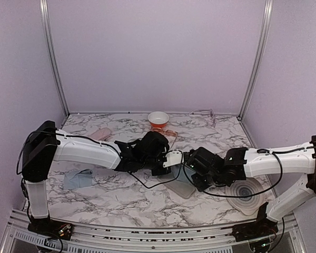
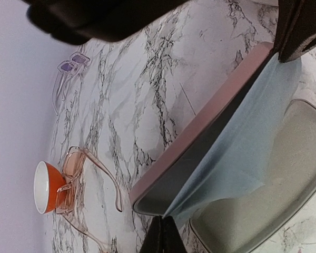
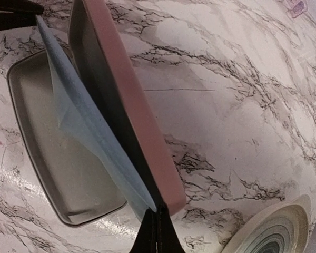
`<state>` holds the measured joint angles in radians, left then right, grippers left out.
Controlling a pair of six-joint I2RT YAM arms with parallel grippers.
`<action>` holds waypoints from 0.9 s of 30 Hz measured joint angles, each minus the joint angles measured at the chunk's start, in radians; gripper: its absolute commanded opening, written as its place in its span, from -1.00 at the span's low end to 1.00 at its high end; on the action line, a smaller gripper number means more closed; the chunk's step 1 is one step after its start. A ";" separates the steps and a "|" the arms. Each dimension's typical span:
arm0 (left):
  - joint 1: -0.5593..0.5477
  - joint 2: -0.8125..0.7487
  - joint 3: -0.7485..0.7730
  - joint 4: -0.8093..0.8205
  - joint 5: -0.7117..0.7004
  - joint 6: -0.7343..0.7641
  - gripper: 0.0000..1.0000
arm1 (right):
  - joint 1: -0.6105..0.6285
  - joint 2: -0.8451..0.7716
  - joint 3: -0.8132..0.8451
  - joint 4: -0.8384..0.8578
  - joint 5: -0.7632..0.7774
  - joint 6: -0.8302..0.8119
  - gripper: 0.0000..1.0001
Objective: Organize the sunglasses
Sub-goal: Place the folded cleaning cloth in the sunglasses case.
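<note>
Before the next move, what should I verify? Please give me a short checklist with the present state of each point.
1. Left gripper shut on cloth: ok.
2. Right gripper shut on cloth: ok.
3. Case open: ok.
4. Cloth out of case: not ok, it hangs across the opening.
5. Orange glasses in case: not ok, beside bowl.
6. Pale glasses in case: not ok, far from it.
</note>
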<state>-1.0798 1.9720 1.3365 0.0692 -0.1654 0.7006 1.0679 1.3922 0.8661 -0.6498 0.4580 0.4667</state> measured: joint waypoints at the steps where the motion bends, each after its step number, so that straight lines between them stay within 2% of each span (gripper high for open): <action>1: 0.002 0.005 0.005 0.000 0.000 0.000 -1.00 | -0.003 0.005 0.000 0.004 0.003 0.000 -1.00; 12: 0.010 0.033 0.029 -0.008 0.000 0.001 -1.00 | -0.022 0.021 0.000 0.014 0.003 -0.003 -1.00; 27: 0.011 0.038 0.017 -0.049 0.001 0.011 -1.00 | -0.024 0.031 -0.040 0.060 -0.090 -0.003 -1.00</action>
<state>-1.0691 2.0098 1.3537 0.0204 -0.1646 0.7113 1.0439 1.4235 0.8261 -0.5896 0.3676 0.4637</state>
